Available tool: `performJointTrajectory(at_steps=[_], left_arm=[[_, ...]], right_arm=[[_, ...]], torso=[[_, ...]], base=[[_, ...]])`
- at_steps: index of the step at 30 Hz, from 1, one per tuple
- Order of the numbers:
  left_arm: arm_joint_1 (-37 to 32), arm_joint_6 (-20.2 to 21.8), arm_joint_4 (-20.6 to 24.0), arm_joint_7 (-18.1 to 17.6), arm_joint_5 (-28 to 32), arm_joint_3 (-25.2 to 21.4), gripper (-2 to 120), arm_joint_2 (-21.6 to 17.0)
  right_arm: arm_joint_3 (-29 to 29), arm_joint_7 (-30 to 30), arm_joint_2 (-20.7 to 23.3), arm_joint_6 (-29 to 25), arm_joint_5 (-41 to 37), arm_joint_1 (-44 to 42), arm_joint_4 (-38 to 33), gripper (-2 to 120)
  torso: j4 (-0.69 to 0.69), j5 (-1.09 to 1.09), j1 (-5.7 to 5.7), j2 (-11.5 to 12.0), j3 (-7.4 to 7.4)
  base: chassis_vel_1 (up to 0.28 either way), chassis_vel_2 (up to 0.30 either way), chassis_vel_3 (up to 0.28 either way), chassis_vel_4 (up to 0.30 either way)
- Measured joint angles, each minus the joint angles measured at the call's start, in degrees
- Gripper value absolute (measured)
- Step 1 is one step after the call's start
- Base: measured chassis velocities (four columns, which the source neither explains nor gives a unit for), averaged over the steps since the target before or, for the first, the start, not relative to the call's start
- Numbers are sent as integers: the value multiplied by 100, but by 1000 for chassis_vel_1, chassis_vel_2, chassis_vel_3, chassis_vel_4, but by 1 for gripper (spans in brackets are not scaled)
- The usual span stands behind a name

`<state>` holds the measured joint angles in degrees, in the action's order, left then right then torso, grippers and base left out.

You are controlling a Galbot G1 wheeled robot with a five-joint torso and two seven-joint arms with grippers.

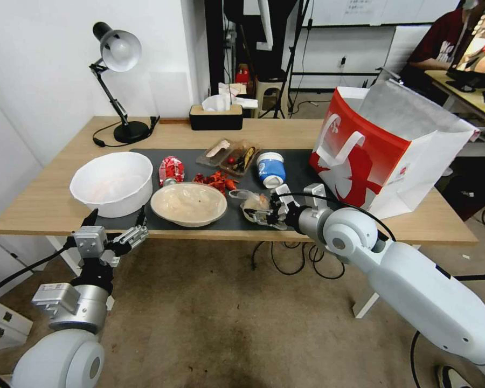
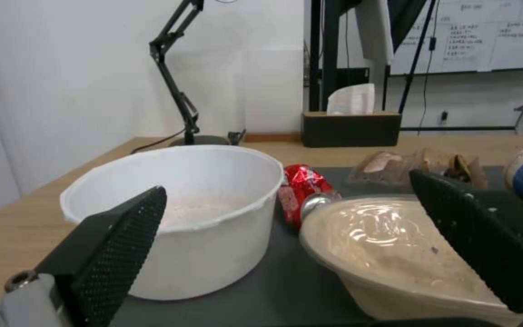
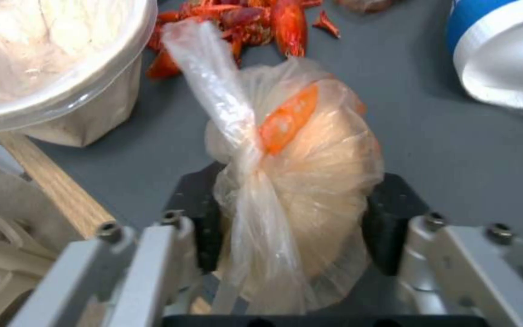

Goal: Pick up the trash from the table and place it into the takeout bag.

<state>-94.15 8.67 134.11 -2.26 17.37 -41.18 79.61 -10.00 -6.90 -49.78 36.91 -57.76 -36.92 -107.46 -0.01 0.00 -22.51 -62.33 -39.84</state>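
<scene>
Where shells (image 3: 243, 18) crowd, fingers (image 3: 388, 218) pinch bun bag (image 3: 298, 181).

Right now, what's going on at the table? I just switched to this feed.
The right gripper is at the table's near edge, closed around the clear bag with a bun, which sits on the dark mat. The left gripper hangs open just off the near edge, in front of the white bowl and the shallow beige bowl. The crushed red can, crayfish shells and blue-white tub lie on the mat. The takeout bag stands open to the right.
</scene>
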Motion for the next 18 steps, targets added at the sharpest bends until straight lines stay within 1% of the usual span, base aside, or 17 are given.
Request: performJointTrajectory(at_steps=[1, 2, 3, 4, 6, 7, 9, 11, 14, 18], left_arm=[[0, 0, -6, -1, 0, 12, 100, 6], [0, 0, -6, -1, 0, 12, 100, 6], [0, 0, -10, 0, -1, 17, 100, 9], [0, 0, -11, -1, -1, 17, 100, 9], [3, 0, -14, -1, -2, 16, 100, 6], [3, 0, -14, -1, -2, 16, 100, 6], [5, 0, -15, -1, -2, 14, 100, 2], [5, 0, -15, -1, -2, 14, 100, 2], [7, 0, -16, -2, -3, 14, 100, 5], [9, 0, -16, -1, -4, 16, 100, 10]], right_arm=[[7, 3, 3, -5, 13, -32, -7, 38], [7, 3, 3, -5, 13, -32, -7, 38], [8, 7, 3, -10, 23, -55, -9, 33], [7, 9, 2, -13, 29, -64, -9, 31], [5, 13, -11, -23, 46, -71, -9, 20], [5, 13, -11, -23, 46, -71, -9, 20], [2, 14, -33, -23, 49, -40, 5, 11], [2, 14, -37, -24, 49, -27, 12, 10], [-1, 14, -39, -24, 42, 36, 27, 5], [1, 14, -19, -24, 37, 35, 21, 5]], torso=[[0, 0, 0, 0, 0], [0, 0, 0, 0, 0], [0, 0, 0, 0, 0], [0, 0, 0, 0, 0], [0, 0, 0, 0, 0], [0, 0, 0, 0, 0], [0, 0, 0, 0, 0], [0, 0, 0, 0, 0], [0, 0, 0, 0, 0], [0, 0, 0, 0, -1]], base=[[0, 0, 0, 0], [0, 0, 0, 0], [0, 0, 0, 0], [0, 0, 0, 0], [0, 0, 0, 0], [0, 0, 0, 0], [0, 0, 0, 0], [0, 0, 0, 0], [0, 0, 0, 0], [0, 0, 0, 0]])
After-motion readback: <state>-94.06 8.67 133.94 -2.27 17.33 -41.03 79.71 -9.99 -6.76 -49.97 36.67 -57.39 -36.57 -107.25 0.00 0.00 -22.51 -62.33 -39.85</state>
